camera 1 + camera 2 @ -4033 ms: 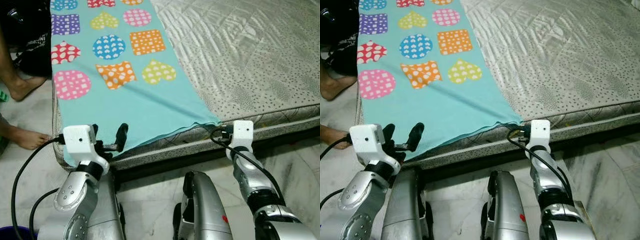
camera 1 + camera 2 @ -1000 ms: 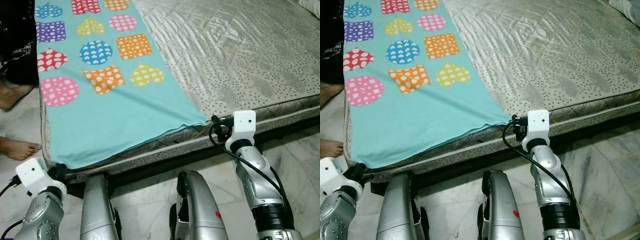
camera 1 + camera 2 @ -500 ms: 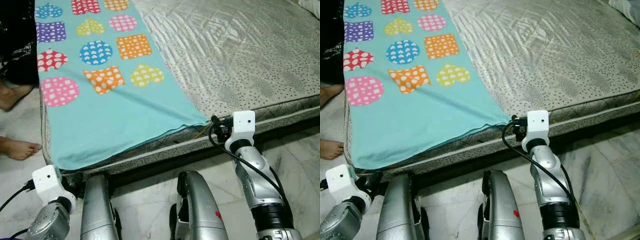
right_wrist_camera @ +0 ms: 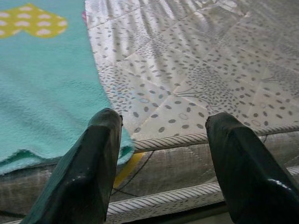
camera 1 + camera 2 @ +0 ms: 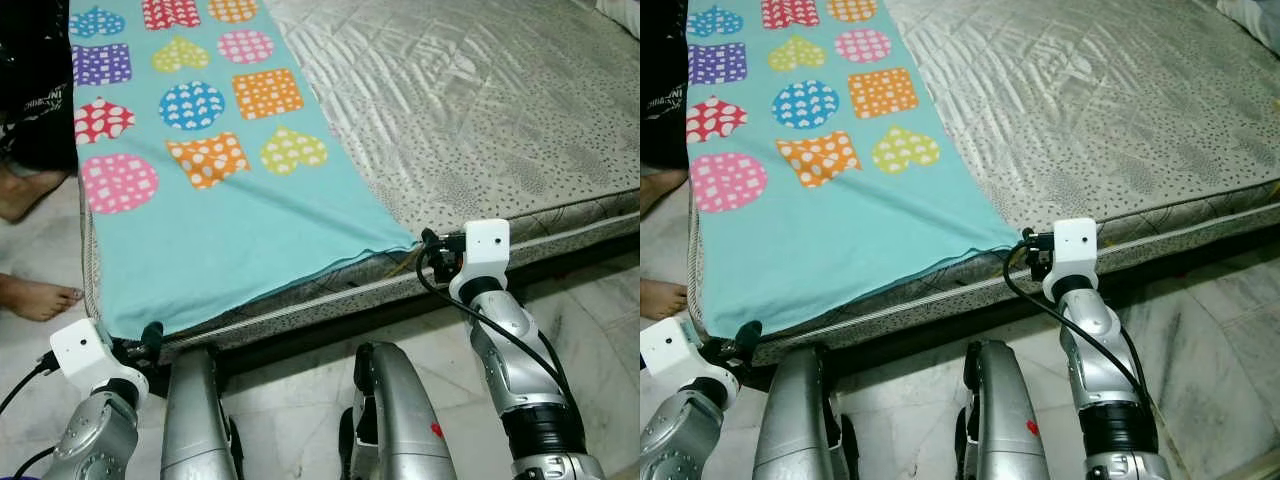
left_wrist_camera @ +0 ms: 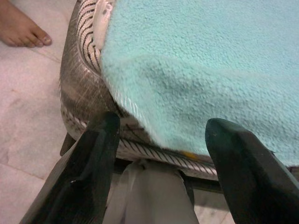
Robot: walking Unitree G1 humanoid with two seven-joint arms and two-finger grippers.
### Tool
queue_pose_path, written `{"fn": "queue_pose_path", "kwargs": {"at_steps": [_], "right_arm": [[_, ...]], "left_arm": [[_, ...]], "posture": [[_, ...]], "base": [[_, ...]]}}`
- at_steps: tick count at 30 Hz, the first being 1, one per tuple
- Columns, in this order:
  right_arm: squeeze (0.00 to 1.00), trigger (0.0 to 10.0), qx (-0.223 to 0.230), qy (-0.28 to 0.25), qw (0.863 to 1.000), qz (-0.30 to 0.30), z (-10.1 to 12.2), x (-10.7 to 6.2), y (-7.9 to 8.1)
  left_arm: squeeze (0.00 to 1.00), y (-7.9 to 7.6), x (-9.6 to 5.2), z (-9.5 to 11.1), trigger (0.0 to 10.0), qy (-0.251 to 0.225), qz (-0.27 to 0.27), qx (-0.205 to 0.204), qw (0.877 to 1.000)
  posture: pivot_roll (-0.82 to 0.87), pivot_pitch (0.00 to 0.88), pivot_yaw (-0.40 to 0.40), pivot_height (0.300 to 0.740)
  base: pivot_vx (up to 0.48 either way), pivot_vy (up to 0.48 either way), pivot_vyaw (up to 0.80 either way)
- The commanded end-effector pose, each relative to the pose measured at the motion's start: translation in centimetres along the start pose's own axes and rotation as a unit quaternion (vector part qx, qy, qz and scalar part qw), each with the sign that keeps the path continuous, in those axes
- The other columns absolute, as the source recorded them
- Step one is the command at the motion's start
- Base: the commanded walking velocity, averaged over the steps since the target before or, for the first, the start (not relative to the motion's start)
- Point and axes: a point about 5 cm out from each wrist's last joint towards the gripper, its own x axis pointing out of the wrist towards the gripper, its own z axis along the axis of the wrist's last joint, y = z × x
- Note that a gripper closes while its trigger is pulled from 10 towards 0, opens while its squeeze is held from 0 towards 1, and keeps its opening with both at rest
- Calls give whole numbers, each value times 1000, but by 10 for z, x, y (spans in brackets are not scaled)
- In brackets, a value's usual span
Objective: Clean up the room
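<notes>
A teal blanket (image 5: 220,220) with coloured dotted shapes lies flat along the left part of the grey quilted mattress (image 5: 480,110). My left gripper (image 6: 163,122) is open at the mattress's near-left corner, and its fingers straddle the blanket's hanging corner (image 6: 196,70) without touching it. In the head view it sits low at the bed's edge (image 5: 148,340). My right gripper (image 4: 164,117) is open at the blanket's near-right corner (image 4: 42,93), one finger over the teal edge and the other over bare mattress. From above it hovers at the bed's front edge (image 5: 428,252).
A person's bare feet (image 5: 35,297) rest on the marble floor left of the bed, with dark clothing (image 5: 35,80) above them. My silver legs (image 5: 395,410) stand close against the bed's front. A dark gap runs under the mattress.
Over the last second my left gripper rose and moved in to the blanket's near-left corner. Four seconds ago it was higher at the edge. The right gripper has stayed at its corner.
</notes>
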Motion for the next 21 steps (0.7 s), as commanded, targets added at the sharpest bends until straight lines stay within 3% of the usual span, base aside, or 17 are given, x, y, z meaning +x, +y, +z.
{"fn": "queue_pose_path", "kwargs": {"at_steps": [1,2,3,4,7,21], "right_arm": [[0,10000,15,4,1000,12,-3,-4,1],[0,10000,23,1,999,27,-2,-5,5],[0,10000,26,0,999,31,-2,-6,6],[0,10000,26,0,999,33,-2,-6,6],[0,10000,26,3,999,29,-3,-7,4],[0,10000,28,8,999,32,-4,-6,2]], "left_arm": [[0,8,1,-3,9529,7,6,-3,1000],[0,9,3,-3,6824,8,4,-6,1000],[0,9,4,-3,6824,8,3,-7,1000],[0,9,5,-3,3804,7,3,-6,1000],[0,8,6,-2,0,2,1,-11,1000],[0,9,8,0,0,-14,-4,-29,999]], "posture": [[95,212,-66,534],[92,212,-66,534],[92,212,-66,534],[87,212,-66,534],[83,213,-65,534],[79,212,-67,534]], "base": [[0,0,0],[0,0,0],[0,0,0],[0,0,0],[0,0,0],[0,0,0]]}}
